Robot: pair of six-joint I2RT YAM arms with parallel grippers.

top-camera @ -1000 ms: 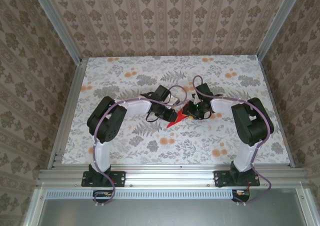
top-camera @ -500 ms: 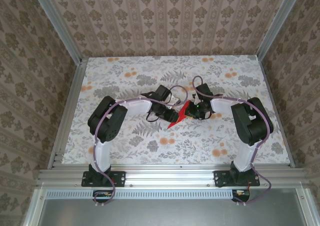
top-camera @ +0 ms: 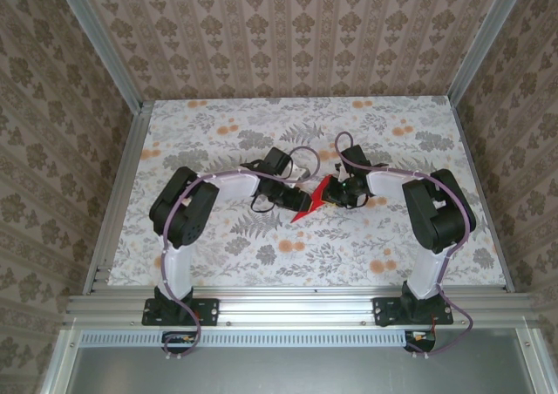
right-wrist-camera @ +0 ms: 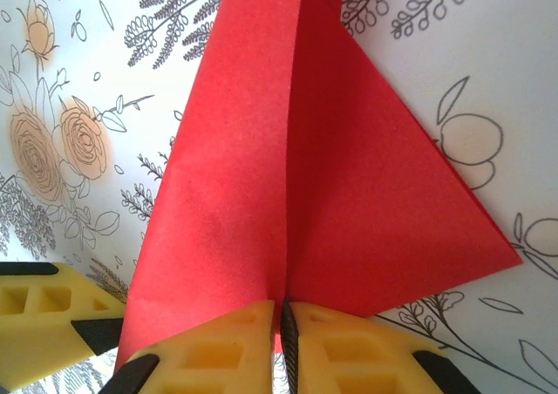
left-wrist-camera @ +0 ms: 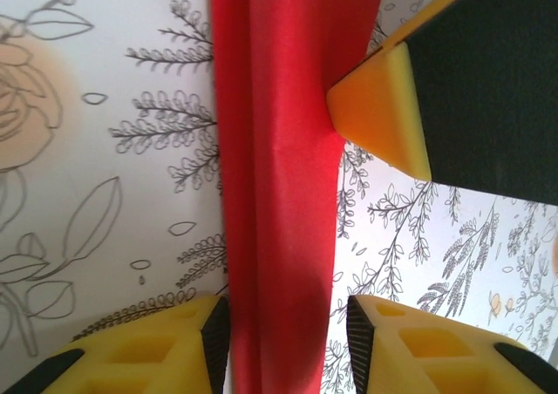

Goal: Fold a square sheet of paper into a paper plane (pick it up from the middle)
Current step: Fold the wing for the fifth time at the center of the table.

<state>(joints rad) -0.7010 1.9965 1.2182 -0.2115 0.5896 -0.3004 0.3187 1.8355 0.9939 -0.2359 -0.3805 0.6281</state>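
- My right gripper (right-wrist-camera: 283, 320) is clamped shut on the centre crease of the paper plane (right-wrist-camera: 331, 193). That way the folded red sheet stands up on its fold instead of flopping flat on the table (right-wrist-camera: 70, 80).
- My left gripper (left-wrist-camera: 283, 324) has its fingers apart, straddling the plane's narrow body. One pad (left-wrist-camera: 214, 337) just touches the paper's side and the other sits just clear, so I judge that this side grips nothing.
- The plane runs lengthwise between my two wrists at the middle of the table, with its pointed end toward the near edge.
- I cannot tell whether its lower edge touches the table.
- With the right side carrying it, I think my left is free to take a new hold.
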